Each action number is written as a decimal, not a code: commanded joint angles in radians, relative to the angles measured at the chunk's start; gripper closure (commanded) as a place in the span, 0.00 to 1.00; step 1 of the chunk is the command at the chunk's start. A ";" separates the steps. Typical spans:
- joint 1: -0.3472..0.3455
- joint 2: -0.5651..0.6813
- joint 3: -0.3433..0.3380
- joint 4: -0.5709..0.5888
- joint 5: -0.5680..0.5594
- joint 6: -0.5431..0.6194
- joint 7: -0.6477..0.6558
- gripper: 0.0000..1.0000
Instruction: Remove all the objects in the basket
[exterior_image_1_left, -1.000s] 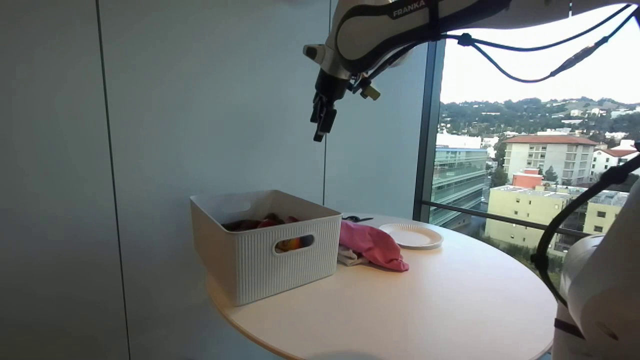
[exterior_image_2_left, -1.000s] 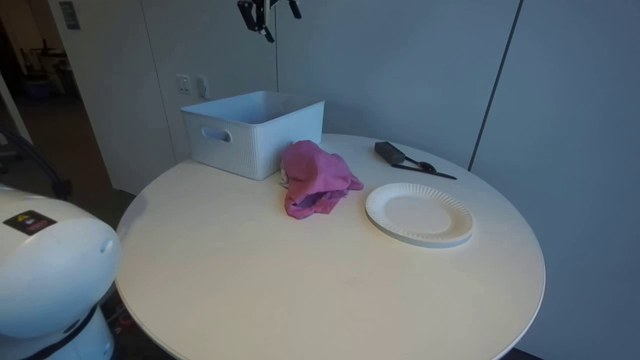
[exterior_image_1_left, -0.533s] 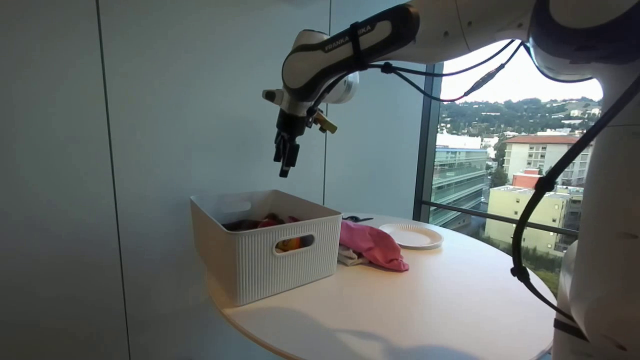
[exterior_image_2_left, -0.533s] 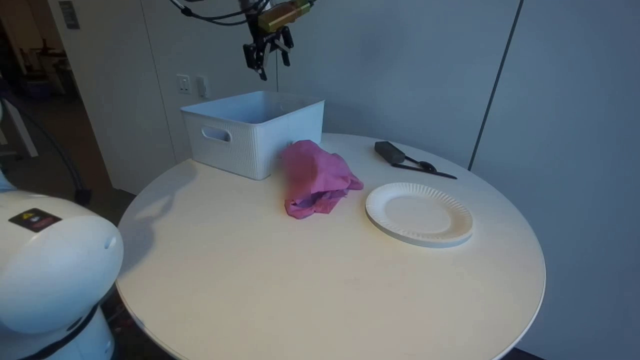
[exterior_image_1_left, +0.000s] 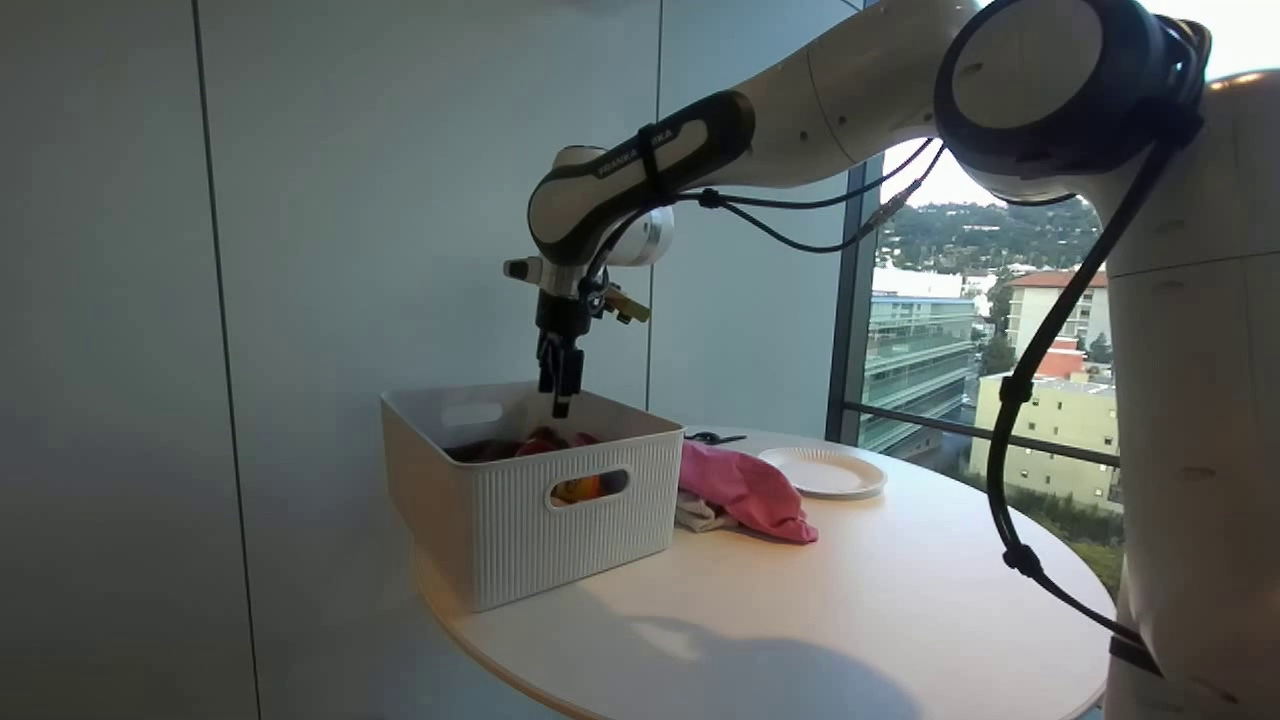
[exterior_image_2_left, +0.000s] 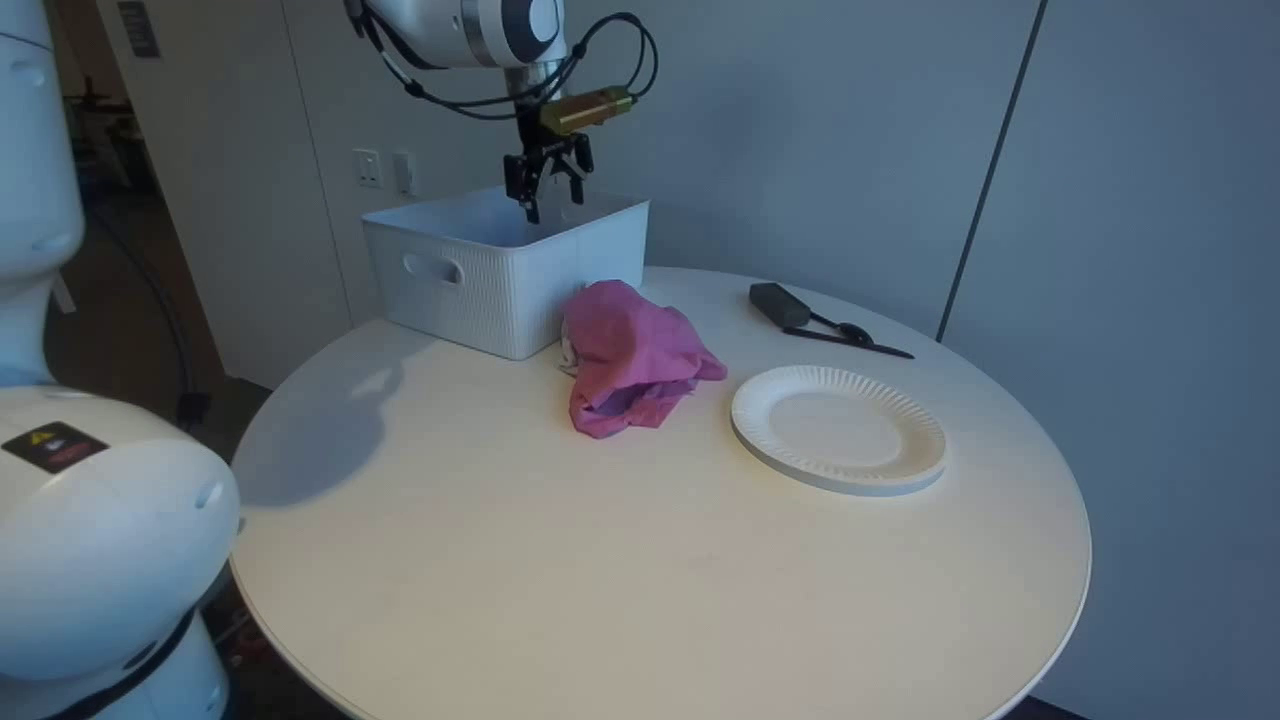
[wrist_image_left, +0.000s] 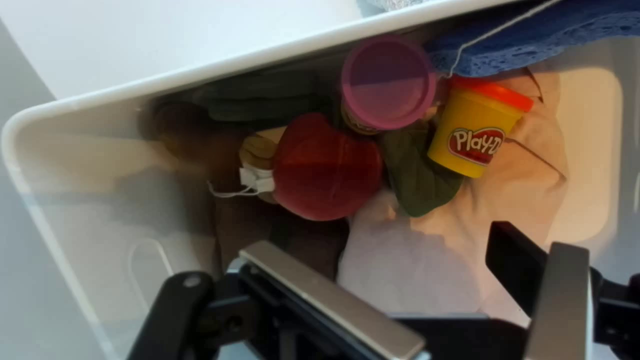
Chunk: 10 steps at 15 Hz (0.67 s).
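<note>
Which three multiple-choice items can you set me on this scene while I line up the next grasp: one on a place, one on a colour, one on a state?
1. Where is the crumpled pink cloth relative to the white ribbed plastic basket?
A. Inside it
B. Outside, beside it
C. Hanging over its rim

2. What colour is the lid on the yellow cylindrical tub?
A. Dark blue
B. Green
C. Orange-red

3. How do the jaws of the black two-finger gripper stand?
A. Apart, with nothing between them
B. Shut on the tub
C. Shut, holding nothing

Right letters:
1. B: both exterior views show the cloth outside the basket's wall.
2. C: the wrist view shows orange-red above the tub's yellow side.
3. A: the wrist view shows a wide gap and nothing gripped in it.
</note>
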 joint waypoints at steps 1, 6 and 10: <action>-0.034 0.059 0.037 0.040 0.034 -0.025 -0.043 0.00; -0.047 0.128 0.069 0.030 0.029 0.063 -0.094 0.00; -0.044 0.188 0.069 0.045 -0.025 0.110 -0.107 0.00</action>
